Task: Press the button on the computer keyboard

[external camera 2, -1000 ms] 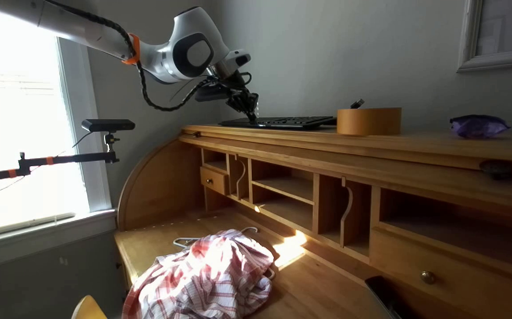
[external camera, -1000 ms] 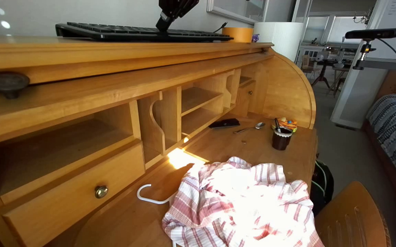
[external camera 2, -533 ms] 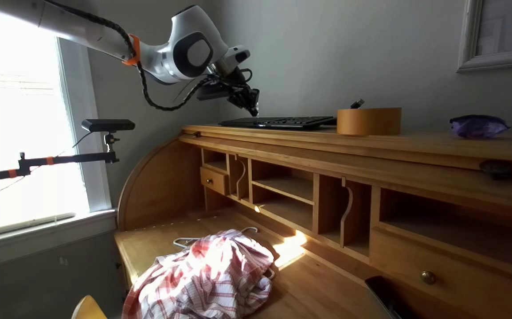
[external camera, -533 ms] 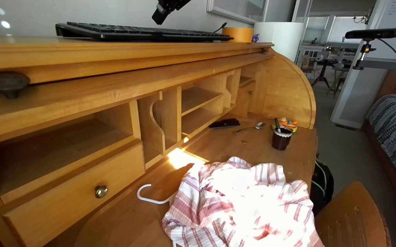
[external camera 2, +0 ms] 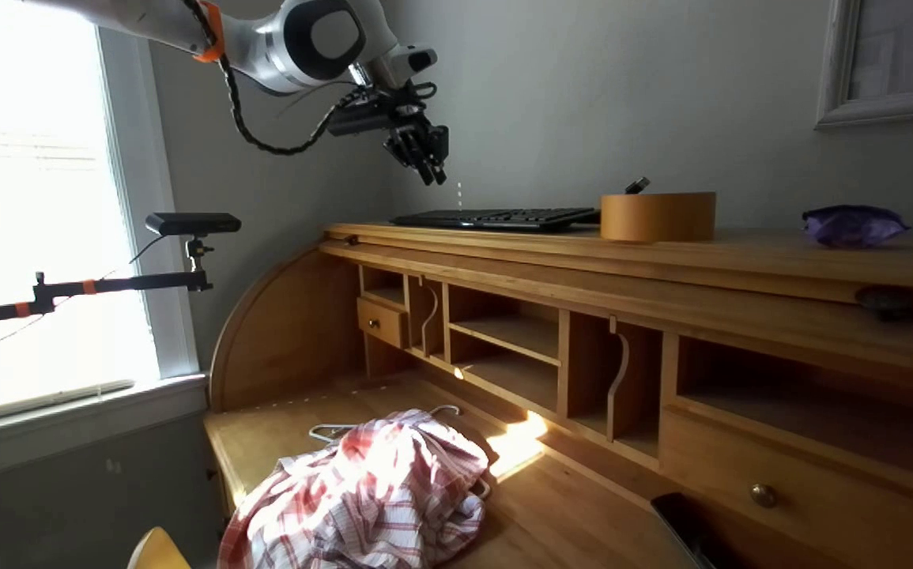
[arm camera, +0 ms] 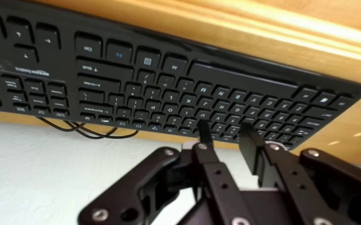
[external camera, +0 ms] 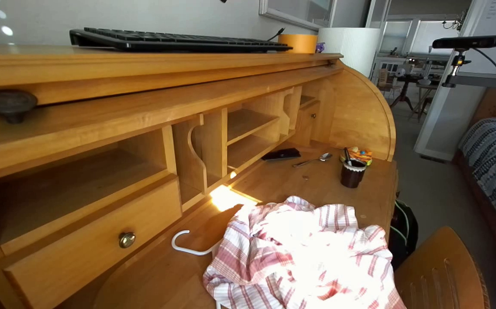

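The long black keyboard [external camera: 179,42] lies on top of the wooden desk and shows in both exterior views [external camera 2: 503,219]. In the wrist view the keyboard [arm camera: 243,79] spans the frame, its lettering upside down. My gripper [external camera 2: 434,181] hangs above the keyboard, clear of it. In the wrist view the gripper [arm camera: 224,123] is partly open and empty, with a gap between its fingers [arm camera: 251,142]. Its tips overlap the upper letter rows near U and T. In the exterior view from the keyboard's other end, only a tiny dark piece shows at the top edge.
An orange roll [external camera 2: 658,217] stands beside the keyboard's end, with a cable plug [external camera 2: 638,185] behind it. A purple packet [external camera 2: 854,225] lies farther along the desk top. The wall [arm camera: 74,175] runs close behind. A crumpled plaid shirt [external camera 2: 369,482] lies on the lower desk.
One second ago my fingertips were down at the keyboard. The gripper has since risen off it, and its fingers have spread apart. The keyboard has not visibly moved.
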Available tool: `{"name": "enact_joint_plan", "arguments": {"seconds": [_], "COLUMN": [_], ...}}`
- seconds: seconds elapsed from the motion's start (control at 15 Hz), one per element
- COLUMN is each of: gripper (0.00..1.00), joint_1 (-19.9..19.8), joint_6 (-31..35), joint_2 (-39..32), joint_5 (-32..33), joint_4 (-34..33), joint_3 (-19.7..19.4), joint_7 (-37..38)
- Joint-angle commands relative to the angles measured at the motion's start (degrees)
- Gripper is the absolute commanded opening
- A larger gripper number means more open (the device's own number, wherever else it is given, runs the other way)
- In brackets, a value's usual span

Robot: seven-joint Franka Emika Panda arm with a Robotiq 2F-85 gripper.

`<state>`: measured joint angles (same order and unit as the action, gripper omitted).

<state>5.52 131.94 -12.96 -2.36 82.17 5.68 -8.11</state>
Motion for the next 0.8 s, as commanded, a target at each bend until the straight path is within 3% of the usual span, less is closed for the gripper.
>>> {"name": "enact_joint_plan", "arguments": {"seconds": [0.0, 0.33, 0.6, 0.73], "gripper": [0.62, 0.98, 1.00, 1.00], "joint_1": [-2.5, -2.5, -2.0, -1.4], "joint_6": [-15.9, -39.5, -57.0, -62.2], "joint_2": [5.6, 8.4, 9.1, 11.0], "joint_5": [-5.0, 0.7, 6.1, 8.8], "joint_4": [-0.5, -6.8, -14.5, -15.5], "joint_3": [0.5, -1.2, -0.9, -0.5], "joint_7": [-6.6, -5.4, -0.1, 2.2]}}
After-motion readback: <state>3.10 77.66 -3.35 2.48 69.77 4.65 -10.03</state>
